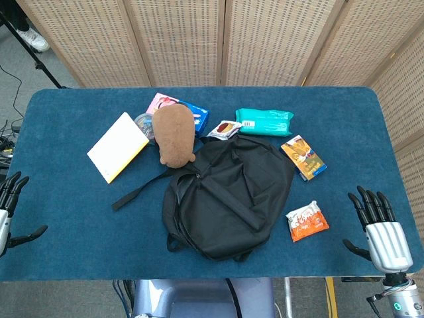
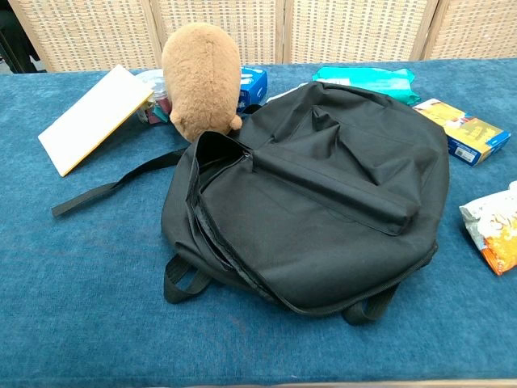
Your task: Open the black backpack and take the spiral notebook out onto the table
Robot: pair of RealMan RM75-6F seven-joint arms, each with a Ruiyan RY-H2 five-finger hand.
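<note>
1. At the near left corner of the blue desk (image 1: 66, 225) the left robot hand (image 1: 10, 212) hovers released, fingers spread, holding nothing; only the head view shows it.
2. At the near right corner the right robot hand (image 1: 379, 228) is likewise released, fingers apart and pointing away, touching nothing.
3. The black backpack (image 2: 323, 202) lies flat in the near middle of the desk, its zip partly parted along the left edge, one strap (image 2: 113, 187) trailing out to the left.
4. To the backpack's right lies an orange and white snack packet (image 1: 307, 220); its print is too small to read.
5. Straight behind the packet sits a blue and yellow box (image 1: 303, 158), its lettering unreadable.
6. A brown plush toy (image 2: 200, 77) rests against the backpack's far left corner.
7. Left of the toy a white notebook (image 1: 118, 146) with a yellow edge lies apart from the backpack, on the desk; no spiral binding can be made out.
8. Along the far side lie a pink and blue pack (image 1: 182, 109), a small red wrapper (image 1: 224, 128) and a teal tissue pack (image 1: 264, 121) with a white label, text illegible.
</note>
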